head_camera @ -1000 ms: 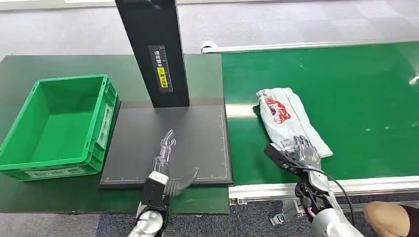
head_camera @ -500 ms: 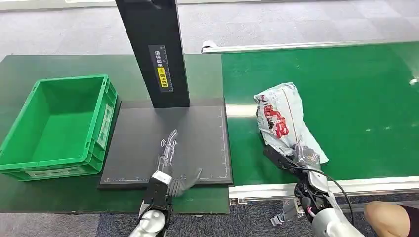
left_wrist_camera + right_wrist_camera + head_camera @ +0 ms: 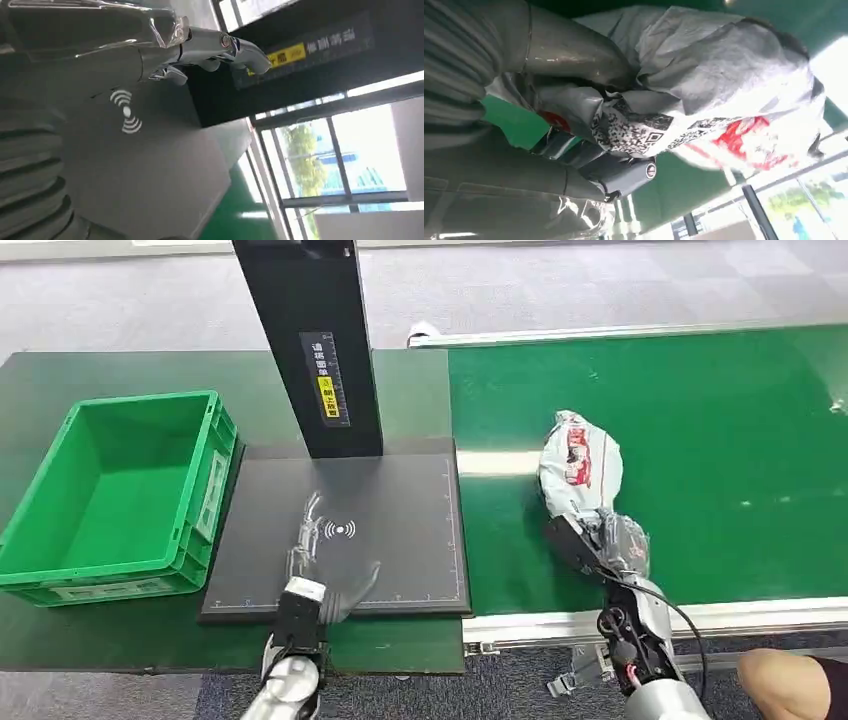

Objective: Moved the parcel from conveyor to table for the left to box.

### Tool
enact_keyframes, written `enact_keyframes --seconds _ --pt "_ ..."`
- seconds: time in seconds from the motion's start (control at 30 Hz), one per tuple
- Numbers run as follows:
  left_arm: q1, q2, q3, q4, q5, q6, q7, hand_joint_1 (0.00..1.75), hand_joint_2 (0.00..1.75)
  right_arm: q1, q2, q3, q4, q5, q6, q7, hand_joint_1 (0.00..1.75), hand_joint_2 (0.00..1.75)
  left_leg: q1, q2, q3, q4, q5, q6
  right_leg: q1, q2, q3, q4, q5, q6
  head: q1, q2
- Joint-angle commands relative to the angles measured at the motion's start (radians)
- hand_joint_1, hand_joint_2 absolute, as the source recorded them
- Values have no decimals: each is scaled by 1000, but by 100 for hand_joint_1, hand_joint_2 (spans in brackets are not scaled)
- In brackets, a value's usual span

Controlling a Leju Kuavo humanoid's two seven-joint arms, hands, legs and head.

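The parcel [image 3: 581, 462] is a white plastic mailer bag with red print, held up off the green conveyor belt [image 3: 720, 440]. My right hand [image 3: 602, 540] grips its near end; the right wrist view shows my thumb and fingers [image 3: 619, 175] clamped around the crumpled parcel [image 3: 704, 90]. My left hand [image 3: 310, 555] hovers open over the black mat [image 3: 400, 530] on the table, fingers spread, beside a white wireless symbol. The same left hand [image 3: 150, 45] shows in its wrist view, with nothing in it. The green box [image 3: 115, 495] stands empty at the table's left.
A black upright post [image 3: 310, 340] with a yellow label rises at the mat's far edge. The conveyor's silver frame rail [image 3: 700, 615] runs along the near side. A person's knee [image 3: 785, 680] shows at the bottom right.
My right hand has lifted the parcel off the belt; it went from lying flat to bunched and upright. My left hand has shifted left over the mat.
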Motion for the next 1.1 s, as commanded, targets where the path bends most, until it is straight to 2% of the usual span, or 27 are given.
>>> enact_keyframes --seconds 0.03,0.13,0.3,0.4,0.6,0.7,0.83,0.9,1.1 --pt "38 83 159 -117 -49 70 11 0 175 320 -23 158 -796 -160 123 -9 175 175 0 0 0 -1 0 0 0 0 0 0 0 0 0 0" --pt "42 82 191 -121 -62 50 7 0 175 339 -27 192 -827 -158 123 24 175 175 -1 2 0 -1 -1 0 0 2 0 0 -1 -1 0 0" --pt "41 70 203 -115 -74 56 2 0 175 338 -29 208 -808 -171 112 2 175 175 -1 1 1 -1 0 0 0 0 0 0 -1 -1 0 0" --pt "49 71 241 -122 -79 63 -4 0 175 367 -8 308 -839 -167 133 -9 175 175 0 2 2 -1 0 0 0 2 1 -1 0 -1 0 0" --pt "11 61 265 -83 -84 61 -2 0 175 188 87 492 -680 -183 201 44 175 175 0 10 3 -2 -1 -1 0 9 0 0 1 -2 0 0" --pt "7 59 268 -73 -84 64 -1 0 175 169 88 514 -660 -208 222 32 175 175 0 8 3 -2 0 -1 0 6 0 -1 1 -1 0 0" --pt "2 49 276 -52 -85 74 0 0 175 86 145 622 -528 -240 274 30 175 175 0 6 4 -2 1 0 0 5 1 -1 1 -1 0 0" --pt "-4 49 280 -46 -83 75 1 0 175 73 169 649 -479 -242 282 38 175 175 0 10 5 -3 1 0 0 9 2 -2 2 -1 0 0" --pt "-30 45 296 -41 -88 81 26 0 175 14 224 688 -337 -245 312 62 175 175 1 5 3 -2 1 -1 1 4 2 0 0 -1 0 0"
